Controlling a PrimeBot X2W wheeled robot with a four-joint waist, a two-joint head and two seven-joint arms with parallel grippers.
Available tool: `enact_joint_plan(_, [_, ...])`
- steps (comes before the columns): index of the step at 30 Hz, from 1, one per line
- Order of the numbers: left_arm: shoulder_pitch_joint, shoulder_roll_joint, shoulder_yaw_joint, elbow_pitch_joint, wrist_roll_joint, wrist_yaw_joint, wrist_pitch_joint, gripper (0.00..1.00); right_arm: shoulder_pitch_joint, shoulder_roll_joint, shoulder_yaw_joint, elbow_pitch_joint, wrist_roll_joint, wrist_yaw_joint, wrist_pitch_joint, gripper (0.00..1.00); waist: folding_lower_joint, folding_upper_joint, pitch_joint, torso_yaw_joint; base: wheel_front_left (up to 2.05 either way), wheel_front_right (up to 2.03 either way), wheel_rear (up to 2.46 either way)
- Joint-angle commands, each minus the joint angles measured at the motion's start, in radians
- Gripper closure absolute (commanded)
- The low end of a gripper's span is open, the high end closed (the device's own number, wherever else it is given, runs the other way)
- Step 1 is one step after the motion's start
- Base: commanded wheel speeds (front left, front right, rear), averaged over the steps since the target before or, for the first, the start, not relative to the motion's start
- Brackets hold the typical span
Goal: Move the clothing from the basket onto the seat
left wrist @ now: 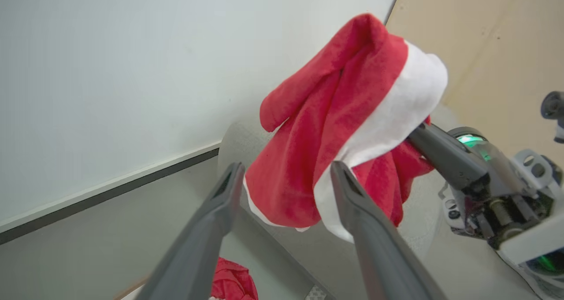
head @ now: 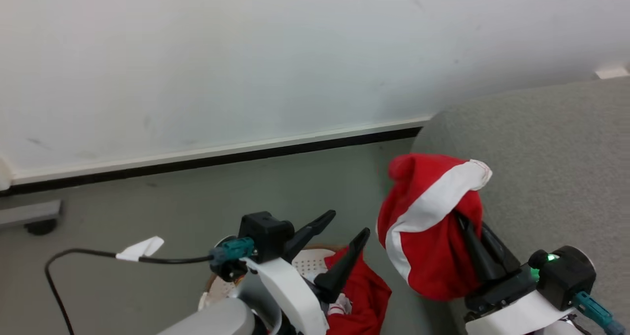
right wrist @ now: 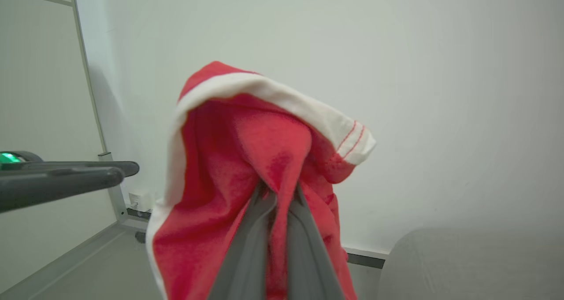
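Observation:
The red clothing [head: 428, 227] with a white stripe hangs in the air beside the grey seat [head: 541, 177]. My right gripper [head: 462, 222] is shut on it, fingertips buried in the fabric. In the right wrist view the clothing [right wrist: 229, 159] drapes over the closed gripper [right wrist: 277, 194]. My left gripper [head: 350, 222] stands open and holds nothing, just left of the cloth and above the cream basket [head: 310, 263]. More red fabric [head: 366, 295] lies in the basket. In the left wrist view the open gripper [left wrist: 285, 170] faces the hanging clothing [left wrist: 335, 115].
A white wall with a dark baseboard [head: 246, 155] runs behind the grey floor. A black cable with a white tag [head: 142, 249] trails left from my left wrist. A grey base on a wheel [head: 34, 217] sits at the far left.

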Motion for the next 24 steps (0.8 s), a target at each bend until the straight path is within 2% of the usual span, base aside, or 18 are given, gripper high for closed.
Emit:
enact_joint_plan(1, [-0.003,-0.004,-0.011,0.001,0.025,-0.002,-0.008,0.0,0.015,-0.012,-0.02,-0.014,-0.008,-0.002,0.0,1.0,-0.0001,-0.0001,0.029,-0.084,0.0,0.0,0.0])
enact_joint_plan(7, [-0.019,-0.029,-0.049,-0.001,0.059,-0.009,-0.006,0.0,0.06,-0.02,-0.091,-0.053,-0.011,-0.002,0.0,1.0,-0.0001,-0.0001,0.065,-0.183,0.0,0.0,0.0])
enact_joint_plan(13, [-0.049,-0.042,-0.084,-0.011,0.106,-0.019,0.0,0.0,0.097,-0.007,-0.156,-0.089,-0.029,-0.002,0.0,1.0,-0.0001,-0.0001,0.118,-0.232,0.0,0.0,0.0])
enact_joint_plan(18, [-0.089,-0.028,-0.103,-0.036,0.143,-0.029,0.02,0.0,0.074,0.027,-0.223,-0.119,-0.039,-0.002,0.0,1.0,-0.0001,-0.0001,0.212,-0.233,0.0,0.0,0.0])
enact_joint_plan(24, [-0.15,0.027,-0.108,-0.085,0.184,-0.054,0.045,0.0,-0.049,0.054,-0.331,-0.093,-0.045,-0.002,0.0,1.0,-0.0001,-0.0001,0.385,-0.199,0.0,0.0,0.0])
